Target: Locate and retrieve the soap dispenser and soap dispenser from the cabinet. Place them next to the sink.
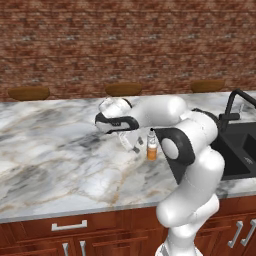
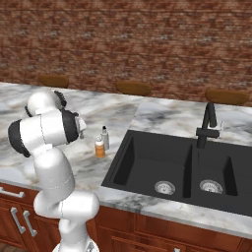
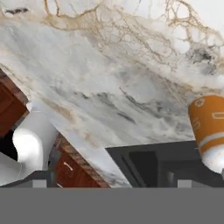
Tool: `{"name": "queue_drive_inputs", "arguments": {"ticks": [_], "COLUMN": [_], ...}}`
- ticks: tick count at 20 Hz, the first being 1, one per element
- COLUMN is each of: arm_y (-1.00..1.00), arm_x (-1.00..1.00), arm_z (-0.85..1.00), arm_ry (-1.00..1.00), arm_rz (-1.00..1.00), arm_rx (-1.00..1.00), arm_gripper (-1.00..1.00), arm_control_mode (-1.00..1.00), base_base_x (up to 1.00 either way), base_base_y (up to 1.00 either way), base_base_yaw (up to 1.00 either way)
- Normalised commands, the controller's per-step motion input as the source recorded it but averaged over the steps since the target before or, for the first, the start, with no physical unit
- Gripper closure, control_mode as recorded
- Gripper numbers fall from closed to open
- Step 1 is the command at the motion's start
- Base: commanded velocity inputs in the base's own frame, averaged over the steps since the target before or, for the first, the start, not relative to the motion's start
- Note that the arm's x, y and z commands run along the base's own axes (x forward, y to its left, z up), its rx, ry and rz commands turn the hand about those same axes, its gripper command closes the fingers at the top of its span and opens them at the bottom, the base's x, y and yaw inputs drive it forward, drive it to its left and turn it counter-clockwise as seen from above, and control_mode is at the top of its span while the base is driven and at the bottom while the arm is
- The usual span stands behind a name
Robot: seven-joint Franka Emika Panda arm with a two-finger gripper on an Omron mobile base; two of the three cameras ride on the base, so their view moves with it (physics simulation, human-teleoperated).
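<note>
Both bottles are seen upright on the marble tabletop [image 2: 59, 98], just left of the black sink [image 2: 147, 162]. The orange bottle [image 2: 100, 147] stands at the near side, and the grey bottle [image 2: 105, 137] is set just behind it, close beside. The end effector [image 1: 134, 145] is held low over the tabletop, just left of the orange bottle, with its jaws spread wide and nothing gripped between them.

Base views flank the counter [image 1: 50, 145], hand view close, seemingly inverted
</note>
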Motion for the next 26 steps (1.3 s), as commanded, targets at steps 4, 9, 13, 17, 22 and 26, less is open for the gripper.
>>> {"name": "queue_drive_inputs", "arguments": {"ticks": [4,9,13,17,22,26], "arm_y": [0.01,0.09,0.07,0.00,-0.18,-0.22], "arm_x": [-0.31,-0.23,-0.16,-0.26,-0.48,-0.53], "arm_z": [0.47,0.25,0.19,0.06,0.01,0.00], "arm_ry": [-0.07,-0.27,-0.34,-0.32,-0.27,-0.21], "arm_rz": [-0.31,-0.29,-0.25,-0.22,-0.13,-0.10], "arm_rx": [0.28,0.21,0.16,0.06,0.05,0.06], "arm_gripper": [-1.00,-1.00,-1.00,-1.00,-1.00,-1.00], "arm_control_mode": [-1.00,-1.00,-1.00,-1.00,-1.00,-1.00], "base_base_x": [0.00,0.00,0.00,0.00,0.00,0.00], "base_base_y": [0.00,0.00,0.00,0.00,0.00,0.00], "base_base_yaw": [0.00,0.00,0.00,0.00,0.00,0.00]}}
